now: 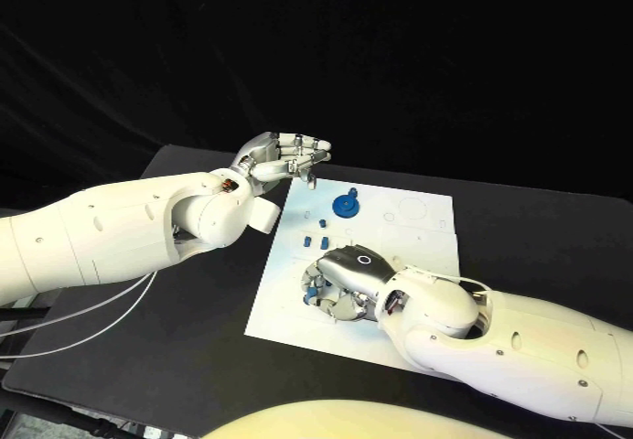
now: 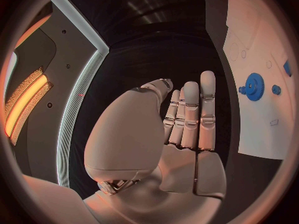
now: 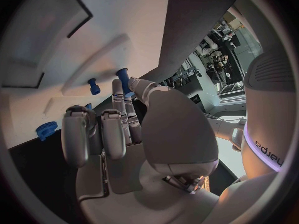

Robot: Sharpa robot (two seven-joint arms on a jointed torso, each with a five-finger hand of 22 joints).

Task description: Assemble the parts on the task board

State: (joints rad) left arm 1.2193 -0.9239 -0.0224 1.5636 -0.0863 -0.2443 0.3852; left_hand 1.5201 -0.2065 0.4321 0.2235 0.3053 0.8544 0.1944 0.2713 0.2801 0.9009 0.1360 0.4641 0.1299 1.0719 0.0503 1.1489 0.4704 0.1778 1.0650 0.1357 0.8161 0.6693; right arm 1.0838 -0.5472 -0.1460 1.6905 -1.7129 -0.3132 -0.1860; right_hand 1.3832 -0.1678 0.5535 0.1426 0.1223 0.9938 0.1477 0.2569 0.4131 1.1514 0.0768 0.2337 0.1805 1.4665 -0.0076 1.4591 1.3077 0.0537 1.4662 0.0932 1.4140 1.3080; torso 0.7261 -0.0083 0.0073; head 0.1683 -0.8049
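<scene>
The white task board [image 1: 409, 240] lies mid-table. A blue gear [image 1: 347, 205] [image 2: 253, 86] sits on its far part, with small blue pegs [image 1: 316, 241] a little nearer. My right hand [image 1: 351, 277] [image 3: 131, 134] is over the board's near left part, fingers curled. It pinches a small blue peg [image 3: 122, 76] between thumb and a fingertip. Another blue peg [image 3: 93, 86] stands just beyond, and a blue knurled part [image 3: 45, 130] lies beside the hand. My left hand [image 1: 284, 155] [image 2: 181, 129] hovers off the board's far left corner, fingers stretched out and holding nothing.
The black table [image 1: 172, 302] runs out on all sides of the board. My left forearm [image 1: 119, 233] crosses the table's left side and two white cables [image 1: 92, 311] hang under it. My right forearm [image 1: 514, 338] covers the board's near right corner.
</scene>
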